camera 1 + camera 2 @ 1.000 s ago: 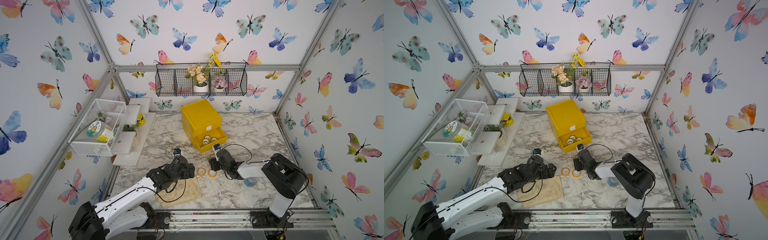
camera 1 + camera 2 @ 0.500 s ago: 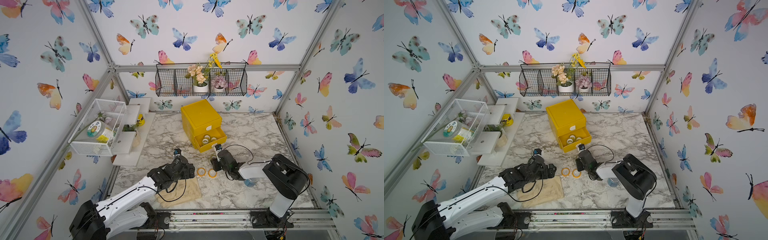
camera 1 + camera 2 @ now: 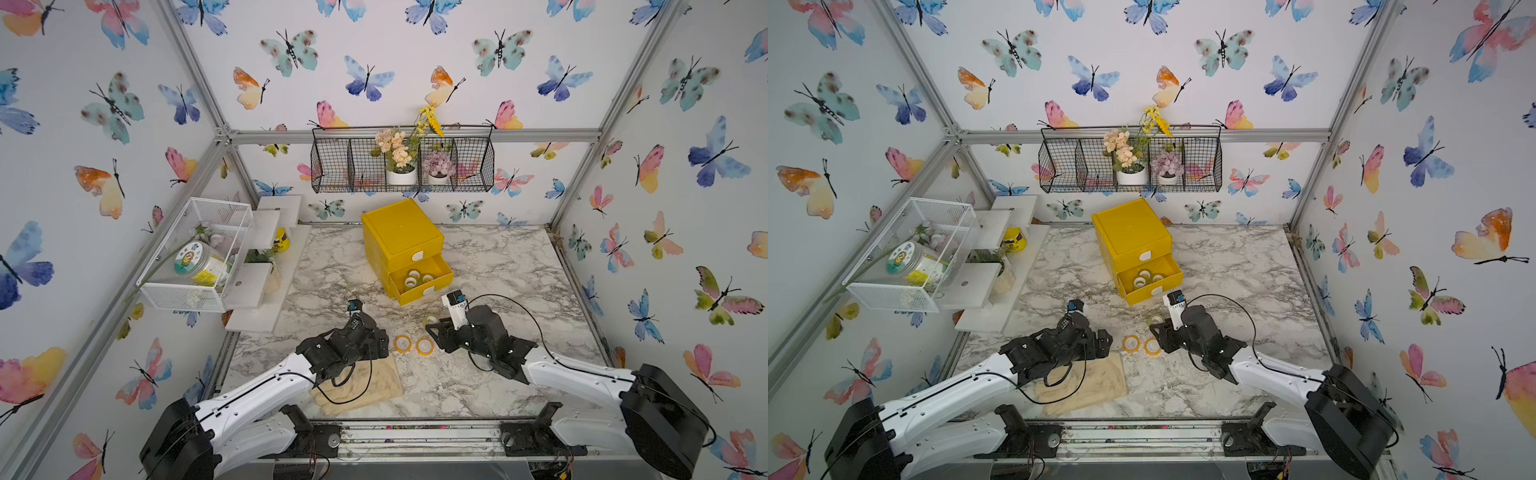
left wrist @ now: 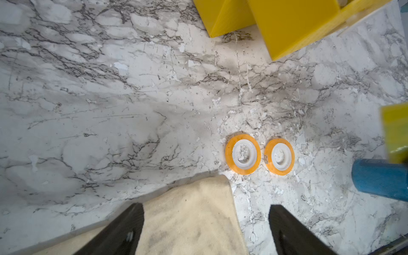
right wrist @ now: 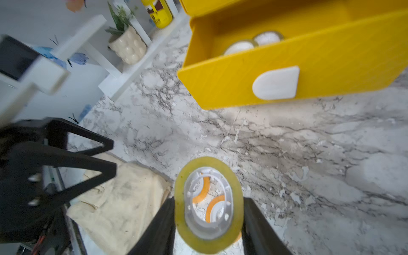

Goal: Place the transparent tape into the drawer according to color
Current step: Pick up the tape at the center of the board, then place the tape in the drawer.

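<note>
Yellow-green tape ring (image 5: pixel 207 163) is pinched across its rim by right fingers (image 5: pixel 159 225) and held on edge above worktop (image 5: pixel 309 143). Two orange rings (image 4: pixel 229 154), laid flat, are seen through its hole. Open drawer (image 5: pixel 220 88) is near, rings inside. Left fingers (image 4: pixel 123 231) are spread over cloth (image 4: pixel 187 220).

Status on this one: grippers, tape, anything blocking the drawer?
Right gripper shut on yellow-green tape roll, off the table. Left gripper open over the cloth. Two orange rolls lie beside it. Way to open drawer looks clear.
</note>
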Action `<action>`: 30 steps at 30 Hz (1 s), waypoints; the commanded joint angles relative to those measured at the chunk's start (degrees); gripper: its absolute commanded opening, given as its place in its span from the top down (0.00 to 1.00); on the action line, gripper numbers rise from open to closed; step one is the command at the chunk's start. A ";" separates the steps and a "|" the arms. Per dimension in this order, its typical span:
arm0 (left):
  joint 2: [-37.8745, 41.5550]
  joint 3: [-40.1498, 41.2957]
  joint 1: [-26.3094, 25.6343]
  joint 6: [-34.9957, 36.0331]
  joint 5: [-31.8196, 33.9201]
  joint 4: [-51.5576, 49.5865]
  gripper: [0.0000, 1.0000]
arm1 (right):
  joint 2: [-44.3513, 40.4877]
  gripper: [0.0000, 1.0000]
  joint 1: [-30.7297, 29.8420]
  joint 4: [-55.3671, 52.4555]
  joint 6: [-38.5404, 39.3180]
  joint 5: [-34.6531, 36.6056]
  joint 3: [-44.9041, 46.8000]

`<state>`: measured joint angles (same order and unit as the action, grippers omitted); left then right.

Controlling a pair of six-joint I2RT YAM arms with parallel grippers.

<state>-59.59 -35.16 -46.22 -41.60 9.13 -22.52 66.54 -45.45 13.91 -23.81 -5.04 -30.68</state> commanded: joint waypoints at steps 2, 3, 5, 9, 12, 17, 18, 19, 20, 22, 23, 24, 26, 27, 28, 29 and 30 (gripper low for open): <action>-0.17 0.64 0.49 -0.07 0.46 0.85 0.07 | -1.13 0.60 0.17 -6.16 3.44 3.90 -8.47; -0.26 0.62 0.53 -0.11 0.46 0.86 0.06 | -0.12 0.61 0.26 -6.79 4.40 4.68 -10.48; -0.26 0.61 0.55 -0.08 0.46 0.81 0.06 | 2.36 0.61 0.73 -7.31 6.06 5.74 -14.57; 0.24 0.66 0.56 -0.06 0.38 0.41 0.07 | 9.08 0.61 4.04 -7.80 7.04 4.51 -22.16; 0.86 0.87 0.54 -0.29 0.43 0.03 0.07 | 15.12 0.61 7.39 -9.32 6.04 1.70 -26.70; 2.33 1.31 0.53 -0.50 0.54 -0.41 0.06 | 20.15 0.62 9.38 -11.88 5.01 0.43 -29.91; 2.46 1.45 0.57 -0.50 0.54 -0.45 0.07 | 20.76 0.62 9.67 -11.85 4.93 0.25 -30.03; 2.47 1.49 0.51 -0.51 0.47 -0.46 0.07 | 21.33 0.62 9.92 -12.01 4.76 0.28 -30.23; 2.46 1.49 0.53 -0.55 0.45 -0.44 0.06 | 21.80 0.62 10.15 -11.87 4.74 0.13 -30.38; 2.22 1.49 0.58 -0.55 0.38 -0.33 0.07 | 22.63 0.62 10.45 -11.96 4.83 0.53 -30.82; 2.12 1.49 0.52 -0.54 0.29 -0.25 0.07 | 23.09 0.62 10.63 -11.96 4.89 0.56 -31.05; 2.03 1.34 0.56 -0.58 0.28 -0.20 0.07 | 23.40 0.62 10.80 -11.98 4.92 0.64 -31.33; 1.94 1.32 0.54 -0.42 0.20 0.01 0.07 | 24.04 0.62 11.08 -11.98 4.96 0.71 -31.75; 1.94 1.32 0.60 -0.46 0.24 0.00 0.06 | 24.31 0.62 11.15 -11.93 5.00 0.64 -31.96; 1.93 1.23 0.52 -0.41 0.17 -0.05 0.07 | 24.63 0.62 11.25 -11.91 5.09 0.64 -32.20; 1.94 1.18 0.58 -0.41 0.04 0.02 0.06 | 24.89 0.62 11.34 -11.82 5.07 0.56 -32.42; 1.94 1.22 0.57 -0.42 0.06 -0.02 0.07 | 25.18 0.62 11.42 -11.84 5.09 0.48 -32.64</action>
<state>-57.91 -34.15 -45.84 -41.87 9.10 -22.15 90.61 -34.50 1.93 -18.59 -3.46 -61.54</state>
